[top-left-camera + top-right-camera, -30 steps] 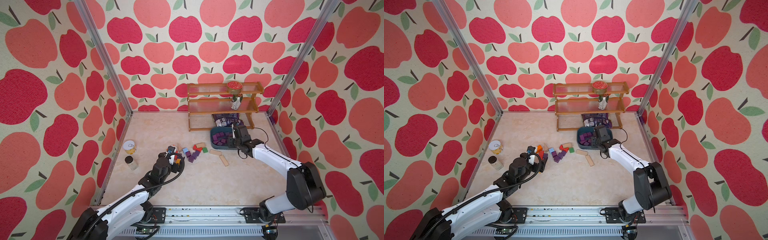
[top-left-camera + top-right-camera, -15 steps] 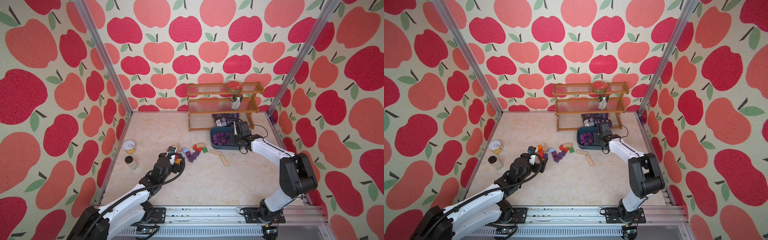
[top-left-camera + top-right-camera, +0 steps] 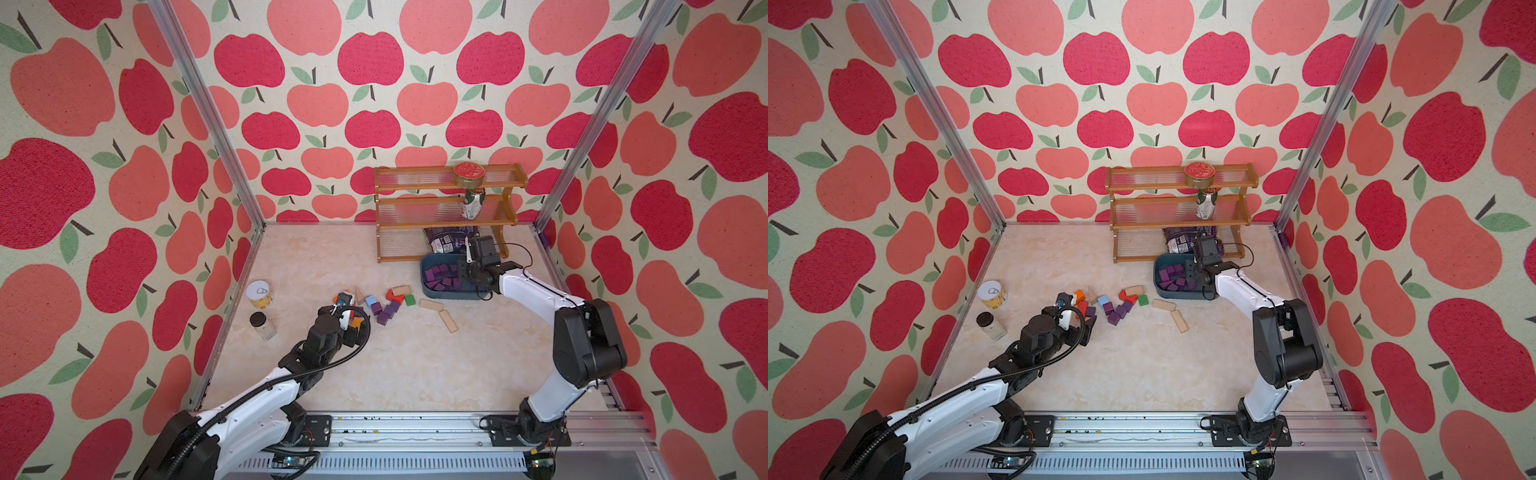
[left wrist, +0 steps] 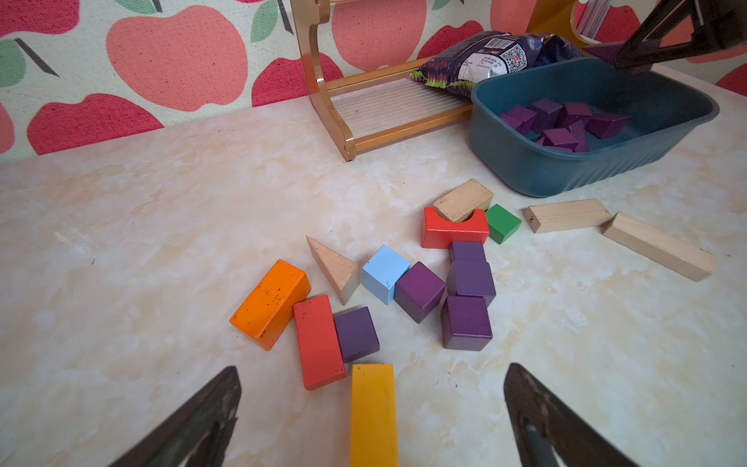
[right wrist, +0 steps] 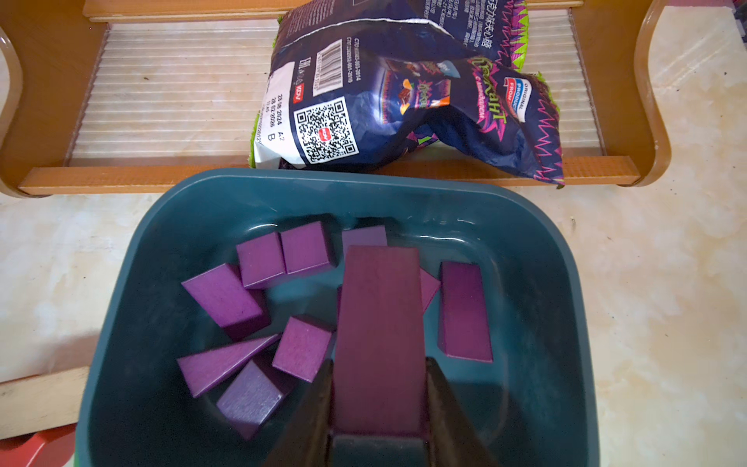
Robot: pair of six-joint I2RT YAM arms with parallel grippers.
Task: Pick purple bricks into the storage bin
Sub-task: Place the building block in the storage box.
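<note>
Right fingers [image 5: 307, 420] nearly closed, clamping a long purple brick [image 5: 380, 335] by its near end so that the rest projects forward over the storage bin [image 5: 133, 283]; the bin stands on the bench [image 4: 161, 202] just in front of the lowest tier of the wooden rack [image 5: 121, 178], with a snack bag [image 5: 404, 101] lying on that tier beside the far rim. About nine purple bricks [image 5: 303, 347] already lie loose on the bin floor, and five loose purple bricks [image 4: 418, 291] lie on the bench among the coloured blocks, apart from the bin. Left fingers [image 4: 194, 420] spread wide and empty, low over the bench, with a yellow block [image 4: 372, 412] showing between them in the left wrist view. Step in hand, as judged: release of the held brick. Good practice is to lower it until it hangs just above the pieces below, keep its far end inside the rim and clear of the bag, then part the fingers only enough to free it, since a long piece dropped from height onto a loose heap is likely to bounce or tip against the wall; retreat straight upward afterwards. For the following pick, the nearest purple brick [image 4: 355, 333] touches a red block [image 4: 317, 343], so the left fingers would need its two free faces
</note>
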